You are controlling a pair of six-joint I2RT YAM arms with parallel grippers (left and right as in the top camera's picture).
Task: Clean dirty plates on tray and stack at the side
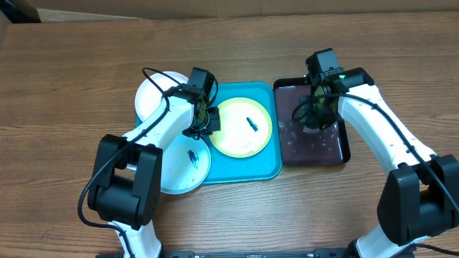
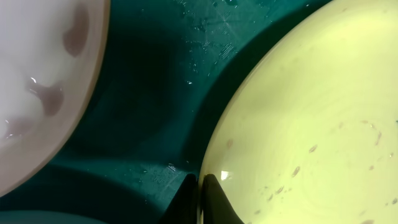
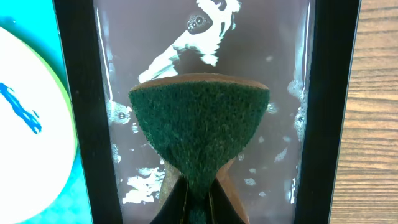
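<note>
The yellow-green rimmed plate (image 1: 244,129) lies on the turquoise tray (image 1: 265,168) and carries a dark blue smear. My left gripper (image 1: 208,120) is shut on this plate's left rim. In the left wrist view its fingers (image 2: 200,190) pinch the rim of the plate (image 2: 311,124) over the tray (image 2: 149,93). The white plate (image 1: 154,97) overlaps the tray's back left corner and also shows in the left wrist view (image 2: 37,93). The pale blue plate (image 1: 183,168), smeared, overlaps the tray's front left. My right gripper (image 1: 315,109) is shut on a green sponge (image 3: 199,130).
A black tray (image 1: 343,154) with soapy water sits right of the turquoise tray, and the sponge hangs over it (image 3: 81,124). The yellow-green plate's edge shows at the left of the right wrist view (image 3: 25,137). Bare wooden table (image 1: 72,57) surrounds everything.
</note>
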